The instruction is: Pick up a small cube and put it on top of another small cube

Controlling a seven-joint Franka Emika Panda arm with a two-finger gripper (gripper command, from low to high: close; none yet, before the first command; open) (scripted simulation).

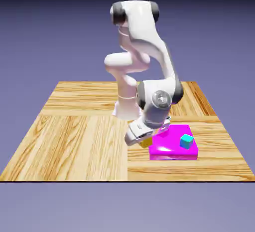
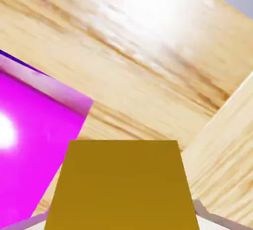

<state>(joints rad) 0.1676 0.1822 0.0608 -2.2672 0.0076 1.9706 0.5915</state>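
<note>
Lower centre: gripper (image 1: 142, 138) clamped on the small yellow cube (image 2: 121, 184), beside the magenta slab (image 1: 174, 148); risk: swinging low could clip the slab or cyan cube (image 1: 187, 141).

Overview plus close hand view

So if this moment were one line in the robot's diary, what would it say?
gripper: shut on yellow cube | beside magenta block | cyan cube on block | stacking: not yet
</note>
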